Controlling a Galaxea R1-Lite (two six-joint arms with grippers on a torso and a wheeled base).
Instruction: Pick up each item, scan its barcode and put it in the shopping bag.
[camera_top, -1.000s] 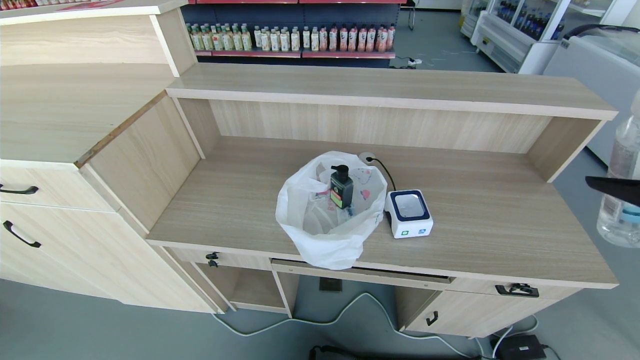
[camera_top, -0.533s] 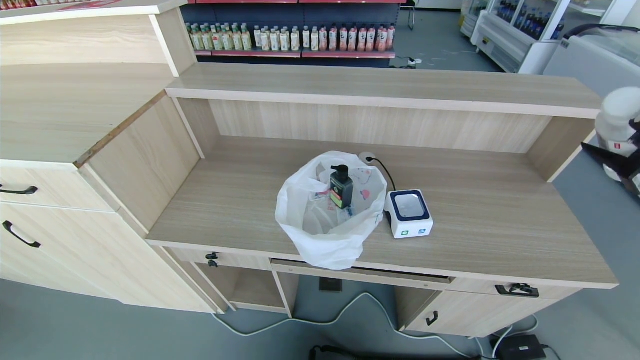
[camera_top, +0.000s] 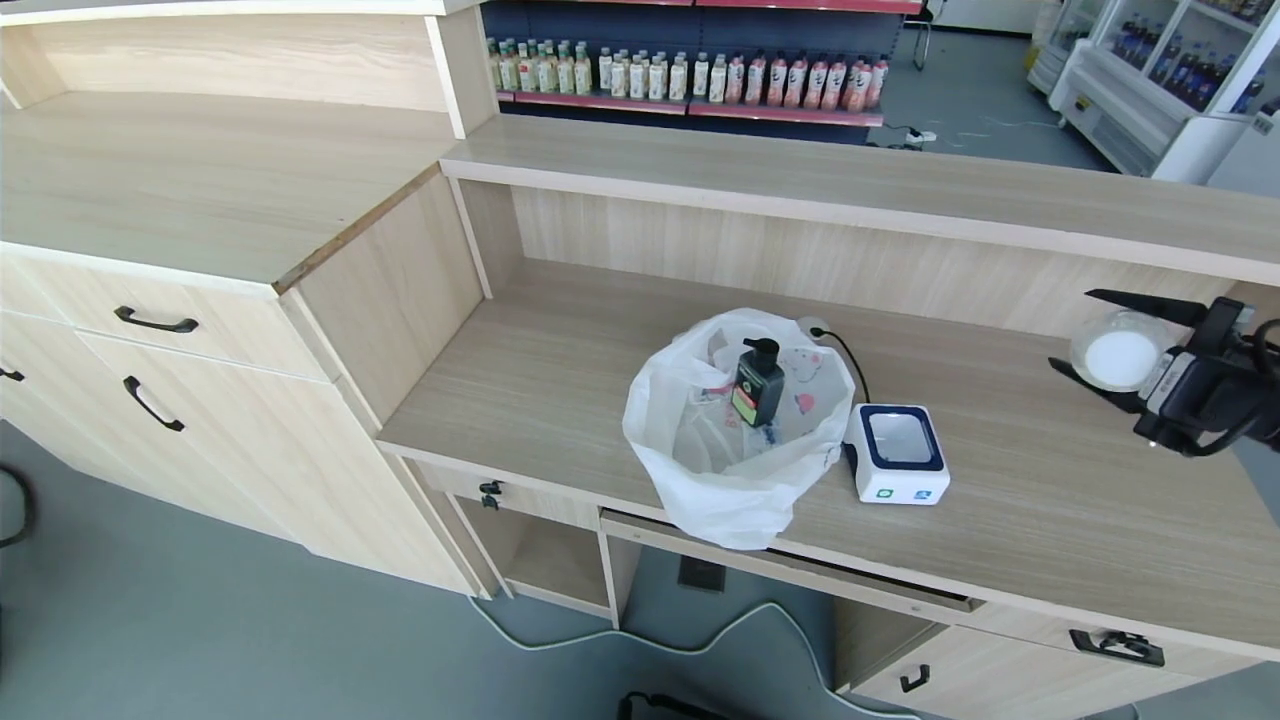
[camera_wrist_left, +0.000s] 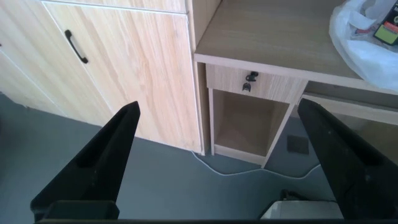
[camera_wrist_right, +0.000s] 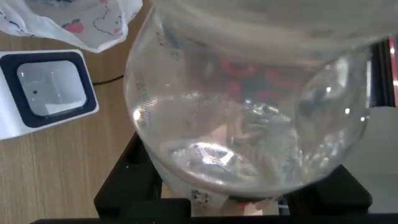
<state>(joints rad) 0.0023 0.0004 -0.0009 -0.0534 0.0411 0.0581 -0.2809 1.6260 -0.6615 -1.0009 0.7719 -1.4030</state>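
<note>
Up high on the near left, we've got the left gripper (camera_wrist_left: 219, 104) hanging over the grey floor in front of the cabinet, its two dark fingers spread wide with nothing between them

Up on the counter (camera_top: 1050, 500), at the near edge, sits the white shopping bag (camera_top: 700, 500), mouth open, and inside it a dark pump bottle (camera_top: 757, 383) stands upright

Just right of the bag, touching or all but touching it, we see the white scanner (camera_top: 897, 455) with its window facing up

Further right, well apart from the scanner, the right gripper (camera_top: 1085, 340) is above the counter with its fingers clamped on a clear bottle (camera_top: 1120, 357), which lies sideways in the grip, one round end turned our way

From the wrist, that bottle (camera_wrist_right: 249, 112) hangs above the wood

Behind the bag, a black cable (camera_top: 850, 350) runs back over the counter, and far beyond it a store shelf (camera_top: 690, 75) holds rows of drinks
</note>
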